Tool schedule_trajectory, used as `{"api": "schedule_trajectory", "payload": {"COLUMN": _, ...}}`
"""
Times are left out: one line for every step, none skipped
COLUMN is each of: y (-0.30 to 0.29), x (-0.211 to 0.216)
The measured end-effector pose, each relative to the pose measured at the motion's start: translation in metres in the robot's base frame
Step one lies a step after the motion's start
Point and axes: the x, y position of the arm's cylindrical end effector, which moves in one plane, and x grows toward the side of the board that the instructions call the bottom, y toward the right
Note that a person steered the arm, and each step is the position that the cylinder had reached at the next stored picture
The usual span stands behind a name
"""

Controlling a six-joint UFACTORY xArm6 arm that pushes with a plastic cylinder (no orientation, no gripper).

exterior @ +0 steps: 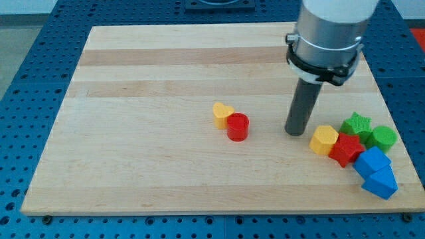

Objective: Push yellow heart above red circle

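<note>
The yellow heart point(222, 114) lies near the board's middle, touching the red circle point(238, 126) on the circle's upper left. My tip point(295, 132) rests on the board to the right of both, well apart from the red circle. It stands just left of a yellow hexagon-like block point(324, 140).
A cluster sits at the view's right: a red star point(346, 149), a green star point(356, 125), a green round block point(384, 137) and two blue blocks point(372, 161) point(380, 182). The wooden board point(133, 99) has its right edge close behind the cluster.
</note>
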Motion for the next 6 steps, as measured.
{"api": "schedule_trajectory", "payload": {"y": -0.019, "x": -0.013}}
{"api": "schedule_trajectory", "payload": {"y": -0.027, "x": -0.032}}
{"api": "schedule_trajectory", "payload": {"y": -0.038, "x": -0.050}}
{"api": "schedule_trajectory", "payload": {"y": -0.053, "x": -0.061}}
{"api": "schedule_trajectory", "payload": {"y": -0.069, "x": -0.061}}
{"api": "schedule_trajectory", "payload": {"y": -0.088, "x": -0.061}}
